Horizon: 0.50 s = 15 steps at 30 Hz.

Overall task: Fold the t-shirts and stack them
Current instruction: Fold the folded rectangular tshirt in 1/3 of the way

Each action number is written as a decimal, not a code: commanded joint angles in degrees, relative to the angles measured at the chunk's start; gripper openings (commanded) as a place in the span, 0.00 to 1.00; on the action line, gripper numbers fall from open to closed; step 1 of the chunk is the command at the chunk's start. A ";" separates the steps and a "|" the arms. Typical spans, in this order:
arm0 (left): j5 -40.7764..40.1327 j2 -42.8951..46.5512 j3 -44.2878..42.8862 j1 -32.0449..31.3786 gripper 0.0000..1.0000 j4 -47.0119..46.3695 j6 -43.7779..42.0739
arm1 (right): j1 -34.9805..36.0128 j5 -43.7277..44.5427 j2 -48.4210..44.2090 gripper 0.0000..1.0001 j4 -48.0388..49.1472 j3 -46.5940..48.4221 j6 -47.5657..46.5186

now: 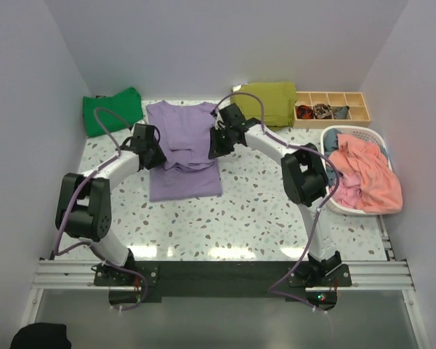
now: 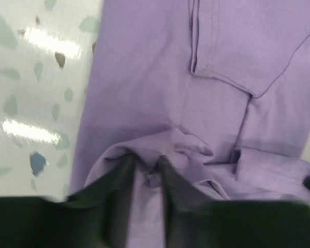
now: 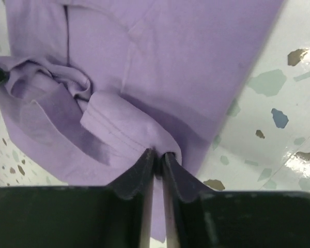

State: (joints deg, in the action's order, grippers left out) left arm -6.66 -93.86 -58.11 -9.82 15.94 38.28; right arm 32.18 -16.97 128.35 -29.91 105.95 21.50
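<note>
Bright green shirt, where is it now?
In the top view, the bright green shirt lies folded at the far left corner of the table, just left of the purple shirt.

The lavender t-shirt (image 1: 184, 180) was plain, the bench (image 1: 261, 212) white with grey-brown flecks, the green t-shirt (image 1: 112, 110) left of the lavender one bright and unpatterned.

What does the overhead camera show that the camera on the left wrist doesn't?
Only overhead: a green t-shirt, an olive folded cloth, a wooden divider box and a white basket holding pink cloth.
Only the left wrist: the sleeve hem with its stitching close up, and cloth puckered at the tips of the left claw.
Both: the lavender t-shirt on the speckled table.
</note>
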 commanded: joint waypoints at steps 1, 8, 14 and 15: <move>-1.42 -1.85 -2.71 0.77 0.49 -6.89 -3.82 | -1.51 1.48 0.41 0.24 5.99 1.81 -0.31; -5.13 4.29 -3.77 1.83 0.93 -10.23 -7.34 | -1.77 13.89 -11.17 0.35 11.27 -7.14 -5.58; 11.52 7.29 -2.19 1.74 0.88 -9.79 -8.75 | -0.72 1.25 -11.20 0.41 6.45 -7.68 -2.87; 13.84 7.12 -1.84 1.74 0.86 -9.97 -8.49 | 0.59 -0.50 -11.54 0.41 7.58 -8.47 -2.52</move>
State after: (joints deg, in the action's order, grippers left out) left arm -4.91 -88.36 -59.00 -8.25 8.97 31.81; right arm 30.37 -9.52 119.31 -22.65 97.60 18.35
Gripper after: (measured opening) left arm 0.894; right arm 0.414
